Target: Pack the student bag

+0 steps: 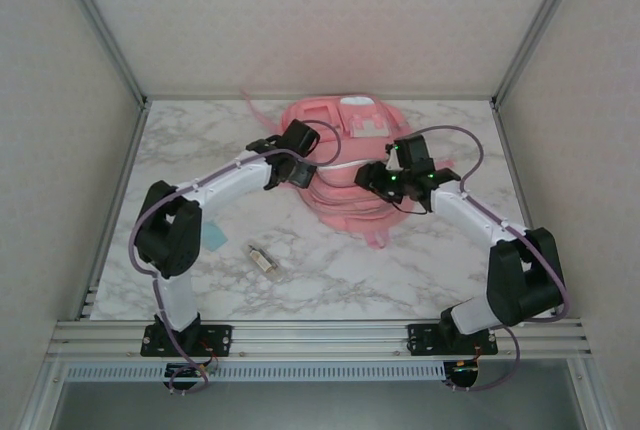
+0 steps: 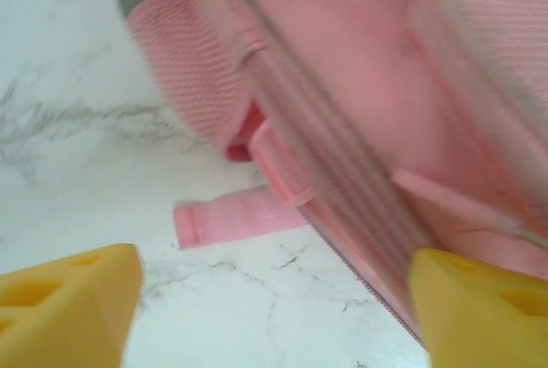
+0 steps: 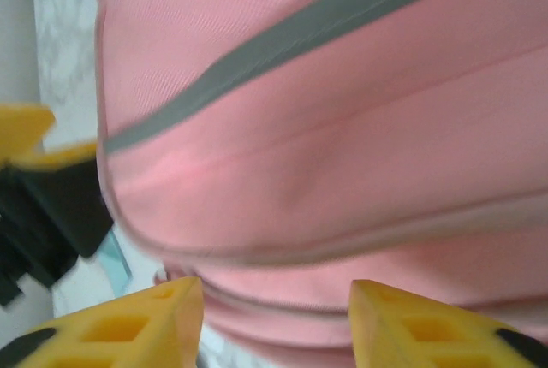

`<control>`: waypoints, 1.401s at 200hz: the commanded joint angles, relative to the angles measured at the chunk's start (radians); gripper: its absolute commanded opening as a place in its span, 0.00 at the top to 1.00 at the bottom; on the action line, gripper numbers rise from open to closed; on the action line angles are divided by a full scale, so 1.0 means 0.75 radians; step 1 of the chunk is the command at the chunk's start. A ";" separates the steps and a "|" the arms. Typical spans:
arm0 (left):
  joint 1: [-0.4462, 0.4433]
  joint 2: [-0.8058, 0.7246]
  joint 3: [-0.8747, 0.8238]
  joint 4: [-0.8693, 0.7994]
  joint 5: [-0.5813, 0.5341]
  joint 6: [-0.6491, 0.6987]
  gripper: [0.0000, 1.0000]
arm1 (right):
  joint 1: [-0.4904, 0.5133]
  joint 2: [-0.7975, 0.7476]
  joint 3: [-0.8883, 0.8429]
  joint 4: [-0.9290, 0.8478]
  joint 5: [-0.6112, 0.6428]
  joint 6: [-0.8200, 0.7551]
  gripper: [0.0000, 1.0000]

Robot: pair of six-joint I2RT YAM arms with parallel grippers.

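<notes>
Top external view: your two arms meet at the student bag (image 1: pixel 345 165), which lies toward the back middle of the marble table (image 1: pixel 200 140).
Your left gripper (image 2: pixel 274 291) has its yellow fingers spread apart, with the bag's zipper edge beside one finger and a pink strap (image 2: pixel 235 218) flat on the table ahead. Your right gripper (image 3: pixel 276 308) also stands apart, close against the bag's pink fabric.

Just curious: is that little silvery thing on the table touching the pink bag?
Apart. The top view shows bare table between the silvery thing and the bag.
</notes>
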 commanded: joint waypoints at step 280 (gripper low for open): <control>0.785 -0.714 -0.695 0.273 0.416 -0.778 0.00 | 1.086 1.013 0.951 -0.619 0.571 -0.624 0.23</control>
